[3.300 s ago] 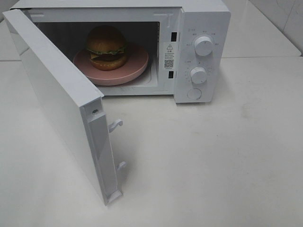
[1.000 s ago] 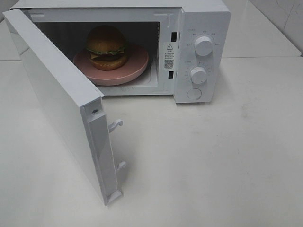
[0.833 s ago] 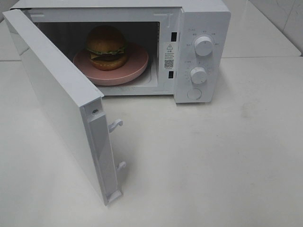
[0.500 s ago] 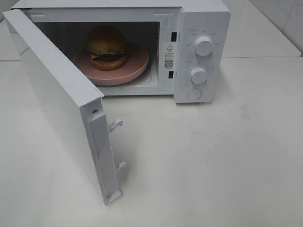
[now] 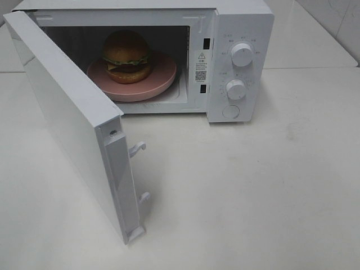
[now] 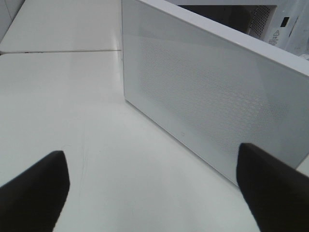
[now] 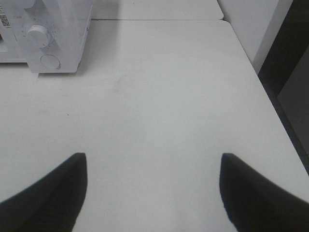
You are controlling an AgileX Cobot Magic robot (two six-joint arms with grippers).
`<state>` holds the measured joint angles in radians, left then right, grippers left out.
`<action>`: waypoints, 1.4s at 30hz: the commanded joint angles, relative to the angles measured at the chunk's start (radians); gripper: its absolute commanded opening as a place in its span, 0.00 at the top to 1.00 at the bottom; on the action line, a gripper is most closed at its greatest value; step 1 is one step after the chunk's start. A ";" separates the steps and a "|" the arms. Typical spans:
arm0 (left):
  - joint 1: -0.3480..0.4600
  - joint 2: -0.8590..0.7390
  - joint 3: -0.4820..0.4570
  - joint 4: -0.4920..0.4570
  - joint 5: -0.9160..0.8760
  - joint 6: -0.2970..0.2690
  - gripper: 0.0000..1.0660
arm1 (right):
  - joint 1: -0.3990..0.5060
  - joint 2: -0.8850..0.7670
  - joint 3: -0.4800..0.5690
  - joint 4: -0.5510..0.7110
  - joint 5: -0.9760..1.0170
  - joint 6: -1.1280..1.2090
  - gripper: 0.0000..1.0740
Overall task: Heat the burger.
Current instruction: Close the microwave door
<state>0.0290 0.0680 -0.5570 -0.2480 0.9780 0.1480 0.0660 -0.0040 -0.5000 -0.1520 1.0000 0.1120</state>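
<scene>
Bench (image 5: pixel 270 185): white and flat; it carries the microwave at the far side. I see nothing standing on it between the door and the oven front.
Microwave (image 5: pixel 242 34): white, with its cavity facing near and its control panel on the right.
Door (image 5: pixel 67 129): swung wide open, hinged at the far left. Its long axis runs from the hinge toward the near side, and the free edge is nearest me. I judge that closing it is the step in hand.
Pink plate (image 5: pixel 163 76): inside the cavity, lying flat.
Burger (image 5: pixel 126 56): upright on the plate, toward its left, fully inside the oven.
Knobs: upper (image 5: pixel 242 54) and lower (image 5: pixel 235 89) on the panel, with a round button (image 5: pixel 230 111) below them.
Latch hooks (image 5: pixel 138 149): two on the door's free edge, pointing right toward the oven front.
Left end effector (image 6: pixel 149 152): spread wide and holding nothing, well above the bench. The door's outer face is just ahead of it, so this arm is the nearer one. My push should go on that face, rightward and toward the far side.
Right end effector (image 7: pixel 153 157): spread and holding nothing, well apart from the panel. The bench's right edge is close by, so I have little room to that side.
</scene>
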 commanded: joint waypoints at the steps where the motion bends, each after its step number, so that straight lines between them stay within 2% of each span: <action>1: 0.002 0.089 -0.005 -0.005 -0.063 -0.001 0.34 | -0.005 -0.029 0.003 -0.001 -0.004 -0.006 0.31; 4: 0.002 0.109 -0.005 -0.005 -0.075 -0.001 0.38 | -0.005 -0.029 0.003 -0.001 -0.004 -0.006 0.31; 6: 0.002 0.202 -0.005 -0.026 -0.130 -0.002 0.60 | -0.005 -0.029 0.003 -0.001 -0.004 -0.006 0.31; 7: 0.002 0.202 -0.005 -0.026 -0.130 -0.002 0.60 | -0.005 -0.029 0.003 -0.001 -0.004 -0.006 0.31; 8: 0.002 0.221 -0.005 -0.031 -0.137 -0.002 0.66 | -0.005 -0.029 0.003 -0.001 -0.004 -0.006 0.31; 9: 0.002 0.272 -0.005 -0.034 -0.166 -0.002 0.78 | -0.005 -0.029 0.003 -0.001 -0.004 -0.006 0.31; 10: 0.002 0.272 -0.005 -0.034 -0.166 -0.002 0.78 | -0.005 -0.029 0.003 -0.001 -0.004 -0.006 0.31; 11: 0.002 0.292 -0.005 -0.035 -0.179 -0.002 0.85 | -0.005 -0.029 0.003 -0.001 -0.004 -0.006 0.31; 12: 0.002 0.292 -0.005 -0.035 -0.179 -0.002 0.85 | -0.005 -0.029 0.003 -0.001 -0.004 -0.006 0.31; 13: 0.002 0.340 -0.004 -0.035 -0.213 -0.001 0.99 | -0.005 -0.029 0.003 -0.001 -0.004 -0.006 0.31; 19: 0.002 0.438 0.042 -0.056 -0.422 0.060 1.00 | -0.005 -0.029 0.003 -0.001 -0.004 -0.006 0.31; 20: 0.002 0.462 0.078 -0.075 -0.515 0.095 1.00 | -0.005 -0.029 0.003 -0.001 -0.004 -0.006 0.31; 21: 0.002 0.462 0.078 -0.075 -0.515 0.095 1.00 | -0.005 -0.029 0.003 -0.001 -0.004 -0.006 0.31; 22: 0.002 0.479 0.119 -0.107 -0.626 0.131 1.00 | -0.005 -0.029 0.003 -0.001 -0.004 -0.006 0.31; 24: 0.002 0.486 0.141 -0.120 -0.670 0.147 1.00 | -0.005 -0.029 0.003 -0.001 -0.004 -0.006 0.31; 25: 0.002 0.502 0.184 -0.147 -0.777 0.193 1.00 | -0.005 -0.029 0.003 -0.001 -0.004 -0.006 0.31; 26: 0.002 0.502 0.184 -0.147 -0.777 0.193 1.00 | -0.005 -0.029 0.003 -0.001 -0.004 -0.006 0.31; 28: 0.002 0.522 0.248 -0.153 -0.927 0.243 1.00 | -0.005 -0.029 0.003 -0.001 -0.004 -0.006 0.31; 33: 0.001 0.571 0.316 -0.152 -1.095 0.233 1.00 | -0.005 -0.029 0.003 -0.001 -0.004 -0.006 0.31; 37: -0.007 0.604 0.318 -0.149 -1.144 0.229 1.00 | -0.005 -0.029 0.003 -0.001 -0.004 -0.006 0.31; 42: -0.057 0.679 0.318 -0.118 -1.211 0.229 1.00 | -0.005 -0.029 0.003 -0.001 -0.004 -0.006 0.31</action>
<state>-0.0220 0.7470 -0.2420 -0.3750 -0.2080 0.3820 0.0660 -0.0040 -0.5000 -0.1520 1.0000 0.1110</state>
